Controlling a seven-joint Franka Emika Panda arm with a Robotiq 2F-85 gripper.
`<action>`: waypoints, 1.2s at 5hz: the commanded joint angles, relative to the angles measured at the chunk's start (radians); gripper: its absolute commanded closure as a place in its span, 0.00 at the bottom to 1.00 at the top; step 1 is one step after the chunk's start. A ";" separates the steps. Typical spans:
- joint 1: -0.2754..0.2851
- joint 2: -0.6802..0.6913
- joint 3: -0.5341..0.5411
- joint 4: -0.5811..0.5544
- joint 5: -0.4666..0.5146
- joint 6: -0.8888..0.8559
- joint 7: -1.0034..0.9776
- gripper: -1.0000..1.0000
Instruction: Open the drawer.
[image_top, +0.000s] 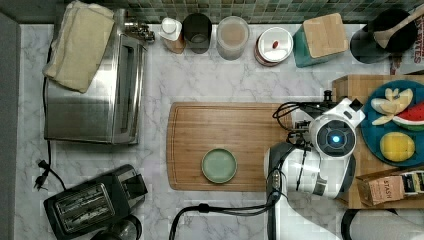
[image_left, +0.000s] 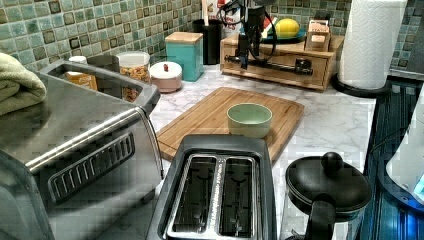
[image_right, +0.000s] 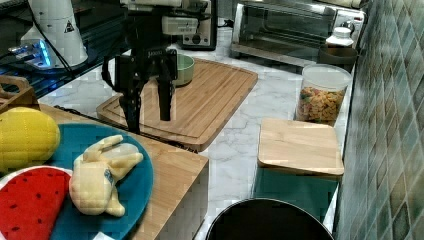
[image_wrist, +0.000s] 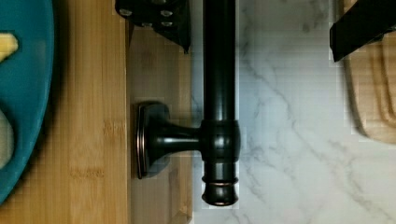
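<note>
While its fingers stand wide apart, the pincer (image_right: 149, 102) hovers above the black bar handle (image_wrist: 219, 93) without gripping it. Behind the handle, the drawer (image_left: 280, 62) sits shut in its wooden box, on the marble surface (image_top: 220, 85), beside the cutting board (image_top: 225, 145).

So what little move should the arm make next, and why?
Probably lower the open fingers around the drawer's black bar handle. In the wrist view the open fingers are still above the bar near its end bracket, and the drawer looks shut.
</note>
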 joint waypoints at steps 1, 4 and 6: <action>-0.039 0.065 -0.024 -0.065 0.063 0.038 0.085 0.00; -0.006 0.094 0.000 -0.019 0.069 -0.075 0.067 0.00; -0.004 0.050 0.129 -0.043 0.214 -0.143 -0.020 0.00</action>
